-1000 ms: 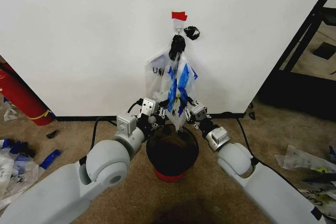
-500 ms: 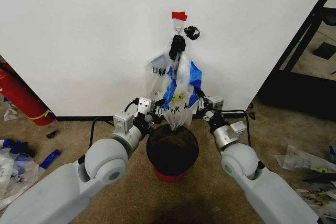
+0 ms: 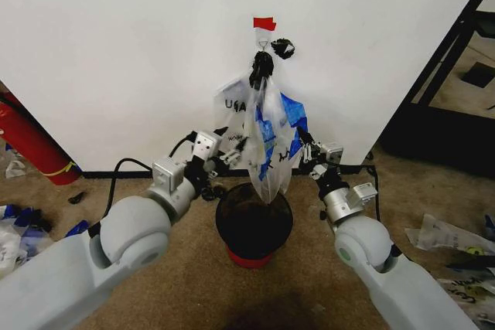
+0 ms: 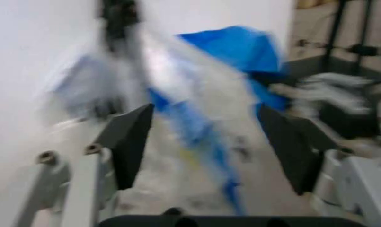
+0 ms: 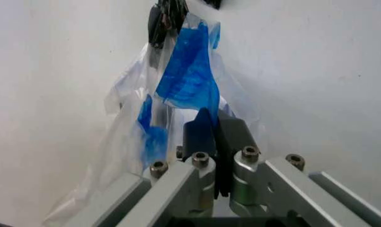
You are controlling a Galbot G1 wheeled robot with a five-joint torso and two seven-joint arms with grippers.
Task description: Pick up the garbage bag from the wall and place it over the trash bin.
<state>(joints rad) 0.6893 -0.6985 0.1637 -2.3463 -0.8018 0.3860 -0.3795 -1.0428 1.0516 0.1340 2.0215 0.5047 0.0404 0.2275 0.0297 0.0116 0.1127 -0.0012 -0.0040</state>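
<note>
Centre frame, against the wall [image 3: 116, 52], the garbage bag [image 3: 267, 141] hangs from its hook directly above the trash bin [image 3: 254, 226]. Right gripper [image 5: 214, 142] pinches its blue edge to spread it; left gripper [image 4: 206, 142] gapes wide beside it.

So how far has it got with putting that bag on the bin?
Early. The bag hangs from the hook on the wall, above the bin. In hand: the right gripper is shut on the bag's edge; the left gripper is open beside it. Left: unhooking the bag and fitting it over the bin.
</note>
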